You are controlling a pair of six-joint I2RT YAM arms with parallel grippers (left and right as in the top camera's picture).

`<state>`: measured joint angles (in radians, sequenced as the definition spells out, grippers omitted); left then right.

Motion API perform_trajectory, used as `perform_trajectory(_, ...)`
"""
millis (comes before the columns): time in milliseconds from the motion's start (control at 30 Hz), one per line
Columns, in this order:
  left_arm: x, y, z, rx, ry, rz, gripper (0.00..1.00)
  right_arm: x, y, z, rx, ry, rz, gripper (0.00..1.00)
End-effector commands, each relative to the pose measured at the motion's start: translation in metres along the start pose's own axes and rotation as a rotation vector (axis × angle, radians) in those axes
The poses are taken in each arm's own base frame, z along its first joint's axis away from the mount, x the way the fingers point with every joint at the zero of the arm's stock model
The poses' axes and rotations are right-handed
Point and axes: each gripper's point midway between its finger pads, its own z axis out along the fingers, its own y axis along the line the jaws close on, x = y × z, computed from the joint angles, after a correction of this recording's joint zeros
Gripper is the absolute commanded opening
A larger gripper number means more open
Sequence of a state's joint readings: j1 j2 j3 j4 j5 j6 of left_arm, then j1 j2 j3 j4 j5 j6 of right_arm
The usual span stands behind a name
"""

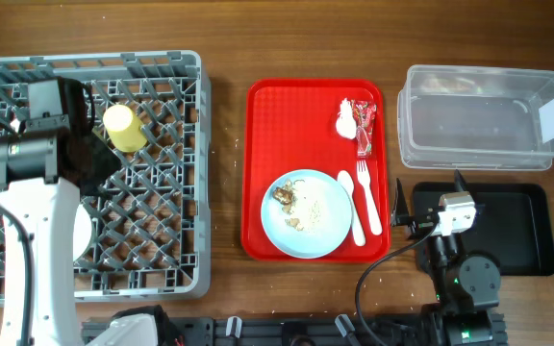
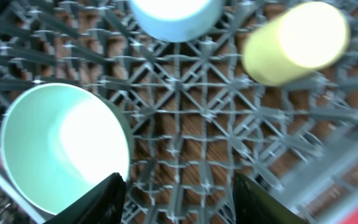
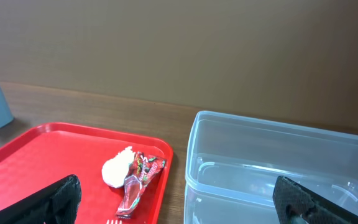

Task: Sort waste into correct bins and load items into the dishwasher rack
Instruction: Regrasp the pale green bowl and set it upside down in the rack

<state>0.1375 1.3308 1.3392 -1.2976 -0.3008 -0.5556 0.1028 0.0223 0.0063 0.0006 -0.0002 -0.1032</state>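
The grey dishwasher rack point(image 1: 162, 240) is at the left. It holds the yellow-green cup point(image 1: 123, 128) and two pale bowls point(image 2: 64, 146) point(image 2: 176, 15). My left gripper point(image 2: 179, 199) hangs open and empty above the rack grid, between one bowl and the cup point(image 2: 297, 43). The pale blue plate point(image 1: 306, 213) with brown food scraps point(image 1: 285, 195) lies on the red tray point(image 1: 267, 144), with the white spoon point(image 1: 351, 207), the fork point(image 1: 368, 197), the paper wad point(image 1: 345, 120) and the wrapper point(image 1: 364, 127). My right gripper point(image 3: 179, 205) is open and empty, held up by the tray's right edge.
The clear tub point(image 1: 479, 120) stands at the back right with nothing in it. The black tray point(image 1: 517, 231) lies in front of it, under my right arm. In the right wrist view the wrapper point(image 3: 140, 180) and wad point(image 3: 117, 169) lie left of the tub point(image 3: 278, 168).
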Motion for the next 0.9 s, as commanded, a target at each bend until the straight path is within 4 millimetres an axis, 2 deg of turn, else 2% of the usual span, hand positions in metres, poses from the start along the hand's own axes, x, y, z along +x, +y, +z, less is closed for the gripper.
perform_trajectory(0, -0.005, 0.013, 0.031, -0.19, 0.007, 0.001, 0.53, -0.001, 0.002, 0.0, -0.009, -0.005, -0.01, 1.0)
perform_trajectory(133, 0.002, 0.01, 0.057, -0.256, 0.088, 0.04, 0.51, -0.001, 0.002, 0.0, -0.009, -0.005, -0.009, 1.0)
perform_trajectory(200, 0.001, 0.019, 0.064, -0.289, 0.107, -0.009, 0.49, -0.001, 0.002, 0.0, -0.009, -0.005, -0.009, 1.0)
perform_trajectory(433, 0.004, 0.06, 0.068, -0.36, 0.171, -0.223, 0.5, -0.001, 0.002, 0.0, -0.01, -0.005, -0.01, 1.0)
perform_trajectory(567, 0.025, 0.047, 0.089, -0.283, 0.248, -0.253, 0.47, -0.001, 0.002, 0.0, -0.01, -0.005, -0.01, 1.0)
perform_trajectory(667, 0.028, 0.045, 0.094, -0.273, 0.253, -0.253, 0.36, -0.001, 0.002, 0.0, -0.01, -0.005, -0.01, 1.0)
perform_trajectory(733, 0.025, 0.043, 0.095, -0.263, 0.243, -0.253, 0.09, -0.001, 0.002, 0.0, -0.009, -0.005, -0.01, 1.0)
perform_trajectory(767, 0.024, 0.043, 0.095, -0.26, 0.239, -0.255, 0.04, -0.001, 0.002, 0.0, -0.009, -0.005, -0.01, 1.0)
perform_trajectory(867, 0.014, 0.031, 0.081, -0.18, 0.22, -0.279, 0.04, -0.001, 0.002, 0.0, -0.009, -0.005, -0.01, 1.0)
